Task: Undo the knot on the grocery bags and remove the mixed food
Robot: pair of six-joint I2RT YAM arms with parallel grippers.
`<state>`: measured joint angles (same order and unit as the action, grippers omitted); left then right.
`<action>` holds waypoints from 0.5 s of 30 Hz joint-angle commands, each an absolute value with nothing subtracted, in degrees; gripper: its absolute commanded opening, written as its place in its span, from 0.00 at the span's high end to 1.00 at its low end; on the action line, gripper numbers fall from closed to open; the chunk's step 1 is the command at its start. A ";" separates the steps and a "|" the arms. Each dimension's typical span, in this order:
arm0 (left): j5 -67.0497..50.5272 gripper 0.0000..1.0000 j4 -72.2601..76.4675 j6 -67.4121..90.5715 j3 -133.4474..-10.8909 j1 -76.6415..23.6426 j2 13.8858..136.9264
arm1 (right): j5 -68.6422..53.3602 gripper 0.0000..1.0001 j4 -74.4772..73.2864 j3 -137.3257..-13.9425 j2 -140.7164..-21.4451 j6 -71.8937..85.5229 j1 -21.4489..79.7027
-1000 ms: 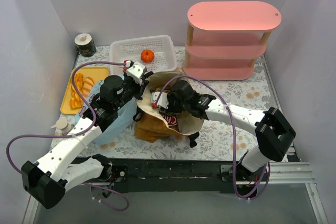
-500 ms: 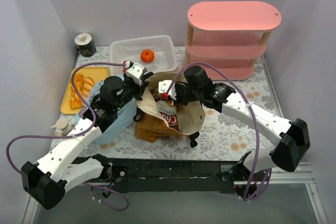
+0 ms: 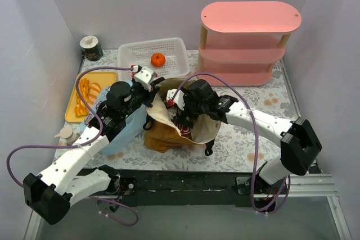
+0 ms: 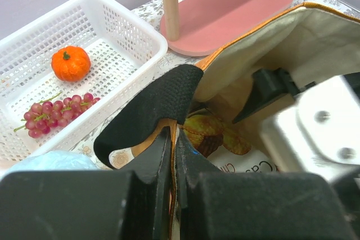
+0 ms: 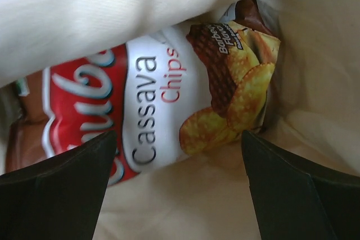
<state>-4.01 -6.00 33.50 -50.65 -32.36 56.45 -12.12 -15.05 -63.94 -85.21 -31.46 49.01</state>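
The mustard-brown tote (image 3: 163,136) sits slumped in the middle of the tabletop (image 3: 253,144), mouth gaping, cream lining showing. The left tool (image 4: 173,139) is pressed together on the tote's left edge, pinching the fabric right where the black strap handle (image 4: 152,105) loops over, and that holds the mouth up.

The right tool (image 5: 177,139) is down inside the tote with its fingers spread wide. The snack packet (image 5: 146,99), a red-and-white bag of cassava chips, lies flat on the lining directly under it, its middle in the gap between the two fingers. Neither finger touches it as far as I can see. A fold of the lining droops over the packet's upper end.

The pale blue bag (image 3: 125,130) lies crumpled just left of the tote, under the left arm. Behind, the orange fruit (image 3: 158,59) and the grapes (image 4: 56,113) are in the white basket (image 3: 152,42), apart from each other. The pastry pieces (image 3: 85,91) are on the yellow tray (image 3: 68,117) at the left.
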 commanded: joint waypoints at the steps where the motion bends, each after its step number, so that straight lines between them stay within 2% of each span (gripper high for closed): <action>1: -4.92 1.00 -5.63 33.49 -50.63 -32.17 55.20 | -11.42 0.02 -8.26 -65.74 -88.50 -28.03 49.13; 7: -5.54 1.00 -5.01 33.31 -51.15 -32.08 55.63 | -8.26 0.02 -4.48 -66.79 -95.79 -29.78 49.13; 10: -5.19 1.00 -5.18 32.96 -51.06 -32.08 55.46 | -6.68 0.10 -4.66 -68.03 -97.91 -32.16 49.13; 11: -5.19 1.00 -5.27 32.87 -50.89 -32.08 55.28 | -6.16 0.22 -4.75 -68.03 -97.91 -32.86 49.13; 12: -5.19 1.00 -5.27 32.87 -50.71 -32.08 55.20 | -6.07 0.30 -4.75 -68.03 -97.74 -33.57 49.13; 13: -5.10 1.00 -5.27 32.78 -50.54 -32.08 55.02 | -6.59 0.48 -5.62 -68.11 -97.39 -34.44 49.04; 15: -4.92 1.00 -5.36 32.87 -49.92 -32.08 54.32 | -9.03 0.67 -7.11 -68.12 -95.20 -35.24 48.87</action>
